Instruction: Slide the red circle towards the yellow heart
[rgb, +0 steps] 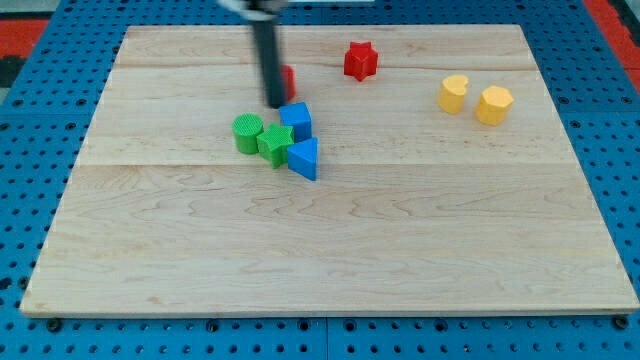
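Note:
The red circle (288, 79) sits near the view's top, mostly hidden behind my rod; only its right edge shows. My tip (274, 103) rests on the board just left of and below it, touching or nearly touching. Two yellow blocks lie at the upper right: the left one (453, 94) and a hexagon-like one (494, 105); I cannot tell which is the heart.
A red star (360, 61) lies right of the red circle. Below my tip is a cluster: a green circle (247, 133), a green star (275, 144), a blue cube-like block (296, 120), a blue triangle (304, 158). The wooden board (320, 250) sits on a blue pegboard.

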